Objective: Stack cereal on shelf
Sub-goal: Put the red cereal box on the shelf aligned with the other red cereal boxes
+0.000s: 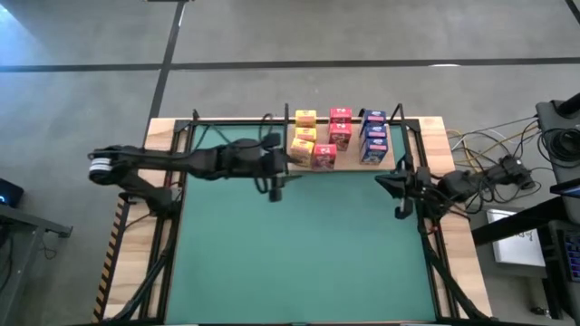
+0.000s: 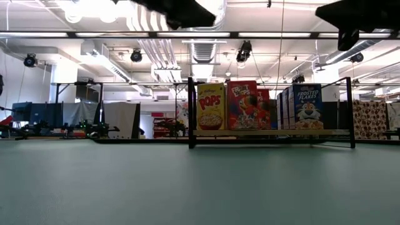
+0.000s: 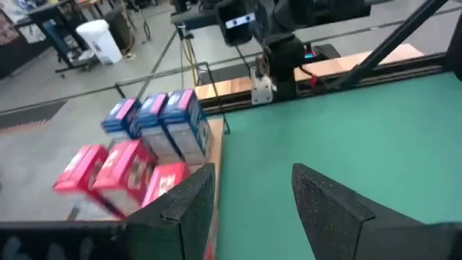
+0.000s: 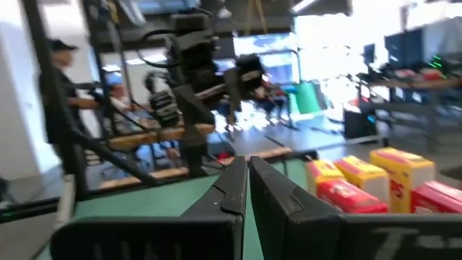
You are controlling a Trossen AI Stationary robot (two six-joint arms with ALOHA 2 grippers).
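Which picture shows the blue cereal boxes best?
The left wrist view: all three blue boxes stand close, side by side on the shelf. The high view shows their tops and the nearest one's front; the low view shows one front; the right wrist view misses them.

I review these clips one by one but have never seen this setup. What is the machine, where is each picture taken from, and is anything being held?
It is a robot with two dark arms at a green table. One picture looks straight down, one looks level across the tabletop, and one comes from each wrist. At the far edge stands a wooden shelf with small cereal boxes on it: yellow, red and blue. The left gripper hangs just in front of the shelf, fingers apart, holding nothing. The right gripper waits at the table's right side, shut and empty.
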